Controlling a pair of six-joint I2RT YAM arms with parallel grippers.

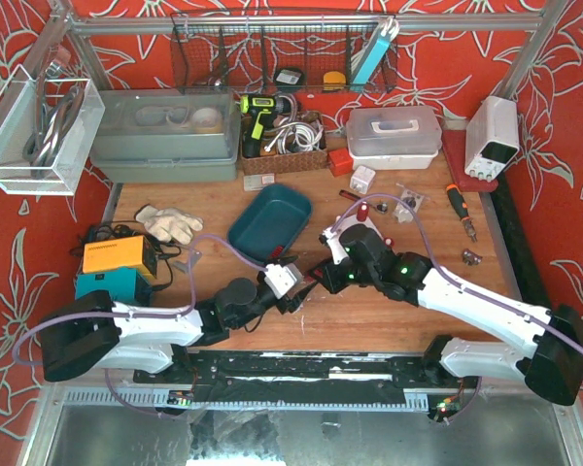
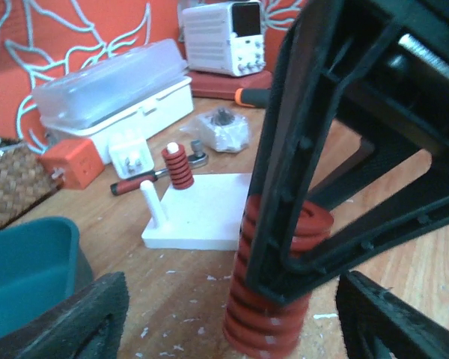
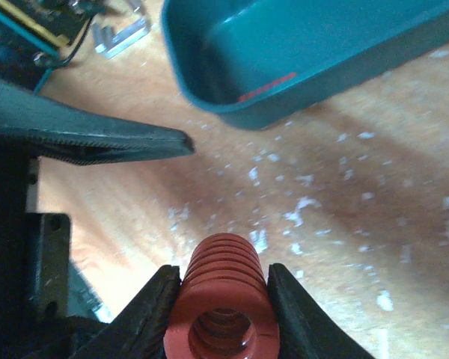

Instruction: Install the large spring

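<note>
The large spring (image 3: 223, 299) is red and thick-coiled, and it hangs nearly upright between the two fingers of the right gripper (image 3: 223, 271), which is clamped on its upper coils from both sides. In the left wrist view its lower end hangs clear of the desk (image 3: 374, 209). The spring is near the middle of the desk, close to the near edge of the teal tray (image 3: 307, 60).

The left gripper (image 2: 232, 299) faces the spring from the other side with its fingers spread wide, one on each side of the view, gripping nothing. One of its serrated fingers (image 3: 97, 142) shows in the right wrist view, apart from the spring.

Behind the spring lies a white base plate (image 2: 209, 213), flat on the desk. Two white pegs rise from it. The nearer peg (image 2: 151, 200) is bare. The farther one carries a small red spring (image 2: 177, 167), with the peg's tip showing above the coils. The large spring is apart from the plate, in front of its near corner.

Farther back are a red-handled ratchet wrench, an orange block (image 2: 75, 161), a white lidded box (image 2: 120, 90) and a white power supply (image 2: 224, 34). Pale flecks dot the wood around the spring.
</note>
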